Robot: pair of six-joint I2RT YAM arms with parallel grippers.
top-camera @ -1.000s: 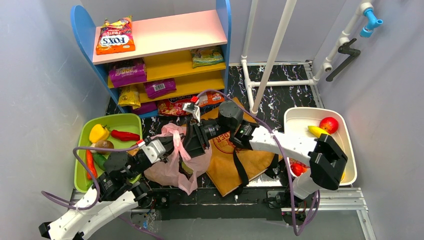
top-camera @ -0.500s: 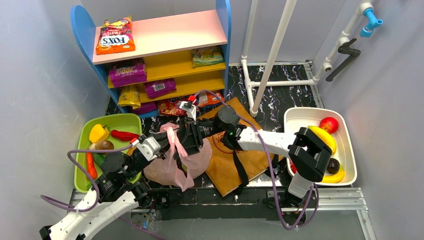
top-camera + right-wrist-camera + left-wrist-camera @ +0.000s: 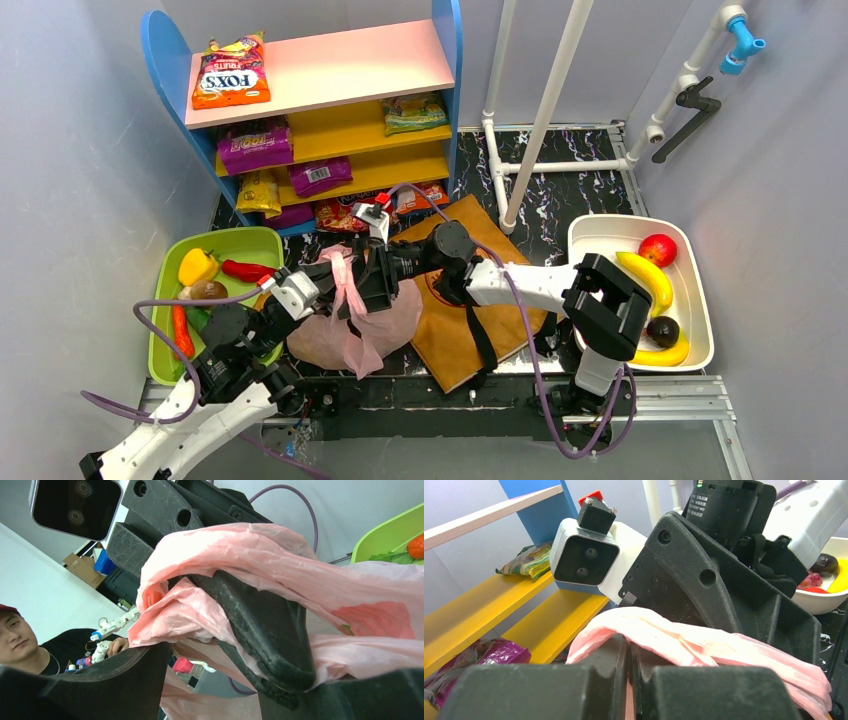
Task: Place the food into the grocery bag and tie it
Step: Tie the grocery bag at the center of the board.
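The pink grocery bag (image 3: 392,318) lies bunched between the two arms, something reddish (image 3: 372,621) showing through its film. My left gripper (image 3: 337,283) is shut on a twisted pink handle (image 3: 684,636), which runs over its closed fingertips (image 3: 619,652). My right gripper (image 3: 372,284) faces it nose to nose, jaws wide apart, with pink plastic (image 3: 235,555) draped around a black finger of the left gripper (image 3: 265,625) that sits between them. More food stays outside the bag: vegetables in the green tray (image 3: 235,241), fruit in the white bin (image 3: 592,232), snack packets (image 3: 255,147) on the shelf.
A brown paper bag with black straps (image 3: 470,320) lies flat under the right arm. The blue-sided shelf unit (image 3: 330,70) stands behind, a white pipe frame (image 3: 545,110) at the back right. Grey walls close in on both sides.
The right arm has shifted a little left, uncovering more of the white bin, and its jaws have spread wider. The left gripper has kept its hold on the handle and lifted it slightly.
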